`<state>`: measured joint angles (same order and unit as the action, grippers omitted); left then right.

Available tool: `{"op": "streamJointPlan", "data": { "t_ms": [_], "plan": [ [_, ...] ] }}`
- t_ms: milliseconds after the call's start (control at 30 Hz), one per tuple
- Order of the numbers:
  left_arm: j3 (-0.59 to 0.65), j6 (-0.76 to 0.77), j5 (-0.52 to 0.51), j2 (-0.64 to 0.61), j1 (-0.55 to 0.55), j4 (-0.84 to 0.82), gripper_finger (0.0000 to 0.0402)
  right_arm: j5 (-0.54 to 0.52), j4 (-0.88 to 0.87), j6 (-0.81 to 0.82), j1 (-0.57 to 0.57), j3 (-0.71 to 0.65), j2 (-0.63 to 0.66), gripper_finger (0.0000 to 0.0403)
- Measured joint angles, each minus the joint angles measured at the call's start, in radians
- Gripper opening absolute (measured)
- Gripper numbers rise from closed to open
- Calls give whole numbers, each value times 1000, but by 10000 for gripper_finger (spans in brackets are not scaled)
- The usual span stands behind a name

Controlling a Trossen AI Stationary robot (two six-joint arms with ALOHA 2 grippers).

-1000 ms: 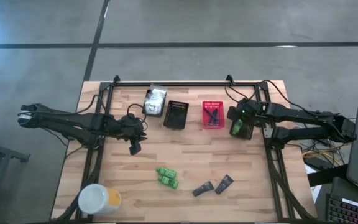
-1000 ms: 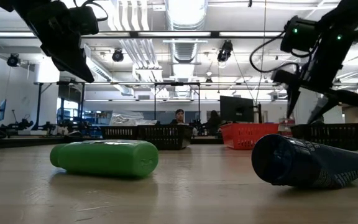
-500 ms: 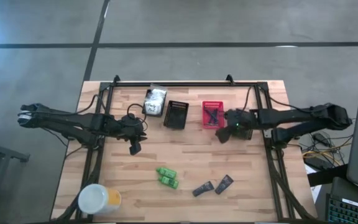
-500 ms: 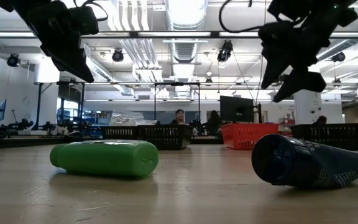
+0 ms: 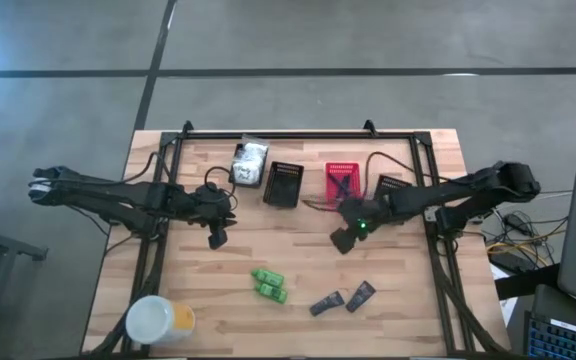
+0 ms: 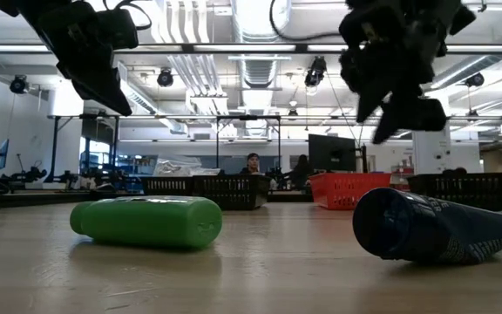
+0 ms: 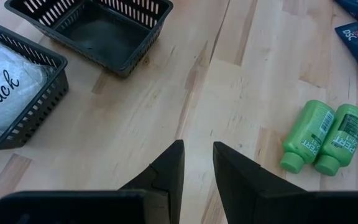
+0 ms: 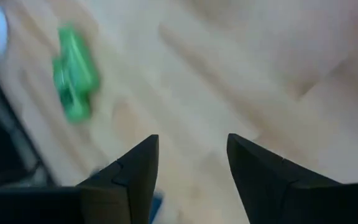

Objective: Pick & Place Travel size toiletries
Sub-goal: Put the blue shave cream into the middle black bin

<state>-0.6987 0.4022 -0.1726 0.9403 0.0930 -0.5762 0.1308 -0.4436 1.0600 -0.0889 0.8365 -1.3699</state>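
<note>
Two bright green packs (image 5: 268, 285) lie side by side on the table's near middle, also in the left wrist view (image 7: 325, 137). Two dark blue tubes lie to their right. White packets (image 5: 250, 160) fill a black basket, and thin dark razors (image 5: 343, 185) lie in the red basket. My right gripper (image 5: 341, 241) hovers open above bare wood, between the red basket and the tubes. My left gripper (image 5: 216, 238) waits left of centre, raised, its fingers (image 7: 169, 168) a narrow gap apart.
An empty black basket (image 5: 283, 184) stands between the white-packet basket and the red one; another black basket (image 5: 393, 188) sits by the right rail. A white-and-yellow tub (image 5: 158, 322) stands at the near left corner. Bare wood lies between the grippers.
My right gripper has swung from over the black basket by the right rail toward the table's left and near edge, passing in front of the red basket, and now hangs over the middle of the table. The left arm has kept still.
</note>
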Motion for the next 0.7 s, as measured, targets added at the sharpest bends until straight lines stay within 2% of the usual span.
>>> {"op": "streamJointPlan", "data": {
  "t_ms": [133,367,600,700],
  "plan": [
    [0,2,0,0,0,0,90,185,1,-19,-14,14,-68,179],
    [0,2,2,0,0,0,90,292,8,-48,-134,103,-131,166],
    [0,-1,4,0,0,-1,90,319,-2,-202,-269,152,-175,156],
    [0,-3,4,0,0,0,90,298,-15,-175,-305,169,-198,150]
  ]
}}
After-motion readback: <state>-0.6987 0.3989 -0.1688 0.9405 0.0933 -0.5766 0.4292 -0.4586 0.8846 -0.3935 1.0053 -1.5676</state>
